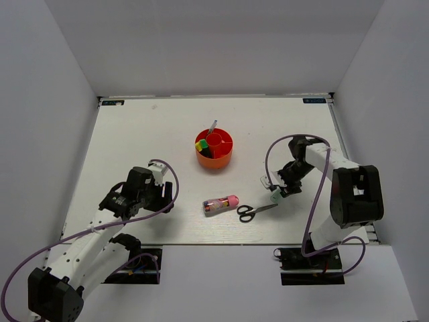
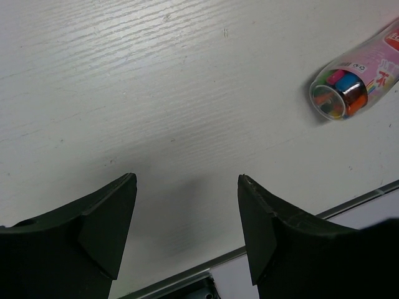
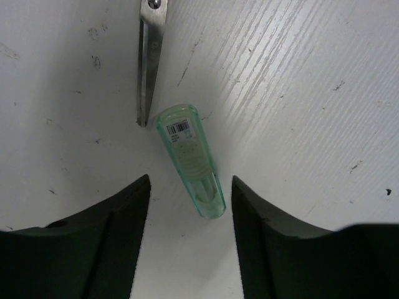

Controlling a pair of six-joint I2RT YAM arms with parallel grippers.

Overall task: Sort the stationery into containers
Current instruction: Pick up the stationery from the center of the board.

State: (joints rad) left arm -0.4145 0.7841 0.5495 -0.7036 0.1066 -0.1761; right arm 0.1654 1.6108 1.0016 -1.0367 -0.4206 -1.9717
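Observation:
The round orange-red organiser (image 1: pixel 214 149) stands mid-table, with a thin pen (image 1: pixel 212 127) and green- and yellow-capped markers (image 1: pixel 200 145) in it. A clear pink tube of coloured items (image 1: pixel 220 204) lies in front of it and shows in the left wrist view (image 2: pixel 356 80). Black-handled scissors (image 1: pixel 253 211) lie to its right; their blade tip shows in the right wrist view (image 3: pixel 148 59). A pale green tube (image 3: pixel 190 160) lies flat on the table, its near end between my open right gripper's (image 3: pixel 190 194) fingertips, untouched. My left gripper (image 2: pixel 187 193) is open and empty over bare table.
The white table (image 1: pixel 134 141) is walled on three sides. Its front edge with a metal strip (image 2: pixel 349 202) runs just below the left gripper. Purple cables loop off both arms.

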